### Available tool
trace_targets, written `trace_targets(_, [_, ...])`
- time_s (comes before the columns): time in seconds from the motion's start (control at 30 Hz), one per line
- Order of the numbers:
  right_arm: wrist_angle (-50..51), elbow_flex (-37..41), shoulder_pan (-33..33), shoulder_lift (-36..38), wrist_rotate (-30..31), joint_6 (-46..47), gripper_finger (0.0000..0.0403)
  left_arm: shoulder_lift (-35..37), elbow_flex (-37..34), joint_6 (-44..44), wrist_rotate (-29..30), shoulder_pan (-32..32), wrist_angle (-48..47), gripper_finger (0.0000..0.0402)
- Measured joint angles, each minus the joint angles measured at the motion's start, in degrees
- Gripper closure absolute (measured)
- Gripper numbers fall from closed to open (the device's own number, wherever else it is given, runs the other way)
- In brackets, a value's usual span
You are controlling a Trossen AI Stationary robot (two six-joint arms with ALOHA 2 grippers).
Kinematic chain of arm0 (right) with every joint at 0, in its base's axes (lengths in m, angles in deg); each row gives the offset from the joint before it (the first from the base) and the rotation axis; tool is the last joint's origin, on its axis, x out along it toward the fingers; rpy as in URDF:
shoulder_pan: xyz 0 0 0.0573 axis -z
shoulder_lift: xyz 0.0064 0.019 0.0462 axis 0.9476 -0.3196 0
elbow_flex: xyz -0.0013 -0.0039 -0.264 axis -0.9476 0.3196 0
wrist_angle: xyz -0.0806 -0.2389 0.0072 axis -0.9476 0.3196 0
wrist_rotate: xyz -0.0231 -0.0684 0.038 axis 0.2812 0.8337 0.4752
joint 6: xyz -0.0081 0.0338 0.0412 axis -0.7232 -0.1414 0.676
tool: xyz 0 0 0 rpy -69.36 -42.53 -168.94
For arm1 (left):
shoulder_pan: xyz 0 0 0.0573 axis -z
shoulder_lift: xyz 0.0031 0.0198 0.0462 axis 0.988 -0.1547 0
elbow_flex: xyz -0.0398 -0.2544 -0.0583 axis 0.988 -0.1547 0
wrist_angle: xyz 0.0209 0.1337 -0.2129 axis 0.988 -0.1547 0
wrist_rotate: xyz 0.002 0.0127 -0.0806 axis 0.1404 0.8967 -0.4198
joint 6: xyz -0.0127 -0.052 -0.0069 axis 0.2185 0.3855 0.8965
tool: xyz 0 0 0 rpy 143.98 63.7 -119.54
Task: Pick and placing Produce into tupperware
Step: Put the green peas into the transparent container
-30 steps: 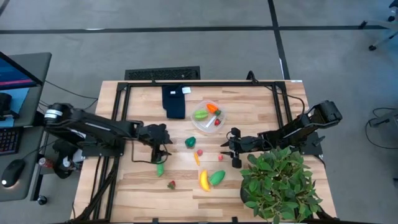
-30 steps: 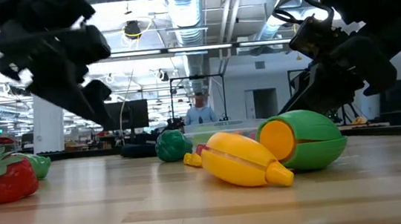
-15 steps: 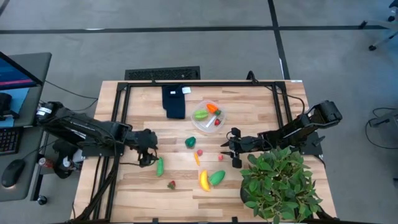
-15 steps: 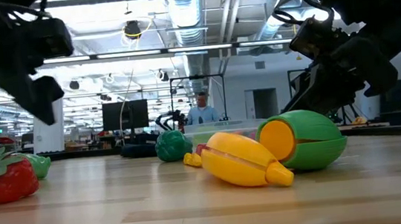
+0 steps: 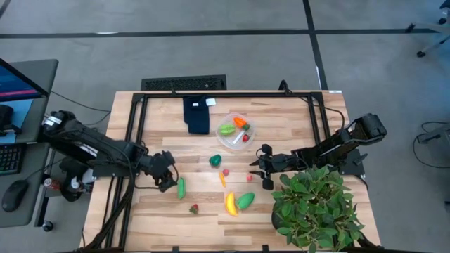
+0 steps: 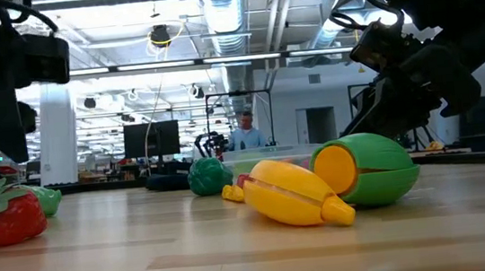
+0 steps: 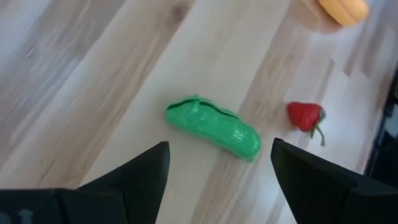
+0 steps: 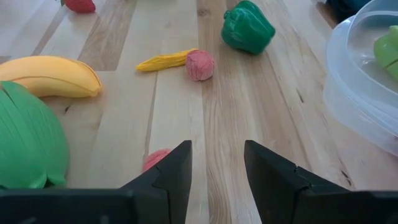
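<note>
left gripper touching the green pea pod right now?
Apart. The left wrist view shows bare wood between the open left gripper and the green pea pod; in the high view the gripper sits beside the pod.

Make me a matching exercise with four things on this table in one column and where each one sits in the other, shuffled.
Things:
1. green pea pod
2. banana
3. dark blue cloth
4. orange carrot piece

Places:
A. inside the clear container
B. beside the left gripper
C. near the table's far edge, left of the container
D. touching the green mango piece, near the front edge

Pairs: 1-B, 2-D, 3-C, 4-A
</note>
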Motion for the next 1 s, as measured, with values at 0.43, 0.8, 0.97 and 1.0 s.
trace_targets(0.43, [0.8,0.0,0.0,0.0,0.0,0.0,0.0266,-4.6,-0.5,7.2,0.7,3.8,0.6,0.0132])
trace_targets(0.8, [0.5,0.0,0.0,0.0,0.0,0.5,0.0265,-14.0,-0.5,12.5,-2.3,4.4,8.0,0.0132])
trace_targets(0.97, [0.7,0.0,0.0,0.0,-0.2,0.5,0.0266,-15.0,-0.1,12.5,-3.0,4.4,11.4,0.0132])
trace_targets(1.0, [0.7,0.0,0.0,0.0,-0.3,0.5,0.0265,-15.0,0.2,12.4,-3.0,4.4,11.5,0.0132])
